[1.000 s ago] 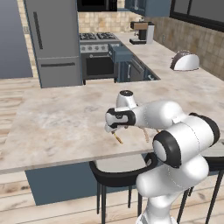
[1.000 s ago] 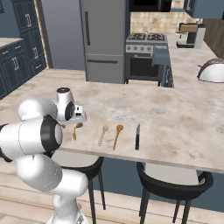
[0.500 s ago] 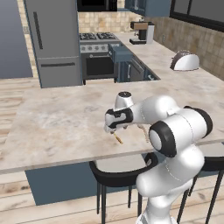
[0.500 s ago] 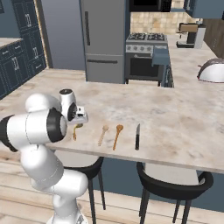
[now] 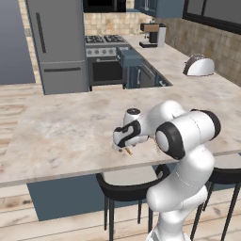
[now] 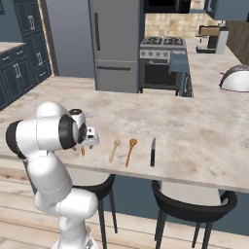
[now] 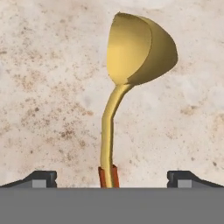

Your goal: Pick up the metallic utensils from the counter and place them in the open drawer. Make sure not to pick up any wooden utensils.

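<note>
Desk (image 5: 61, 136): hand (image 7: 112, 177) hovering wide apart, straddling golden spoon (image 7: 131, 61) handle; thin handle risks slipping sideways if closing off-centre.

even, bright rendered light; soft shadows, sharp, no glare.

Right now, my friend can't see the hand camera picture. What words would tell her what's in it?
A shiny golden spoon lies on the pale speckled counter, bowl at the top and its handle running down between the two dark fingertips of the open claw. The fingertips stand wide apart on either side, not touching the spoon.
</note>
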Controlling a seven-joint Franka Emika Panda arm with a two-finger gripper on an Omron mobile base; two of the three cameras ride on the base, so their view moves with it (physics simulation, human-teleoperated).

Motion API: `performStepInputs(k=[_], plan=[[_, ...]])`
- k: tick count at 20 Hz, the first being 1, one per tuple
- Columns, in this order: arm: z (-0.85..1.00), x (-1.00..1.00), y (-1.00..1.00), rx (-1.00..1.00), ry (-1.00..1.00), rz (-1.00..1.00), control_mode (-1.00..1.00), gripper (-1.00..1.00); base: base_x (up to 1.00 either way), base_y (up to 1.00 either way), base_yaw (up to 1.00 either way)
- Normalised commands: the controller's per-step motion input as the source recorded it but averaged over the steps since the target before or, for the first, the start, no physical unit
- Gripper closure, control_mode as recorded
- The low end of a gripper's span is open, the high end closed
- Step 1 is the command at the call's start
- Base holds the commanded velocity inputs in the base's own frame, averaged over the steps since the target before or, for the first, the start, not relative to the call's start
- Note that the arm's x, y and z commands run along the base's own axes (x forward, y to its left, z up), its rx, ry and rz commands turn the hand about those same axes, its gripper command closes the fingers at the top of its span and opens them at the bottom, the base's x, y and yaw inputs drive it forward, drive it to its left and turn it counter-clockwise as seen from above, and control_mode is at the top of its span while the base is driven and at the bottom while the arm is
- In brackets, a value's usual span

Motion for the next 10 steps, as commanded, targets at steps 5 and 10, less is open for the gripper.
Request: performStepInputs(k=[5,10], plan=[[-0.44,0.02,0.0,0.0,0.0,0.0,-1.0,-1.0,0.0,0.0,0.0],[-0.22,0.0,0.0,0.0,0.01,0.0,-1.0,-1.0,0.0,0.0,0.0]])
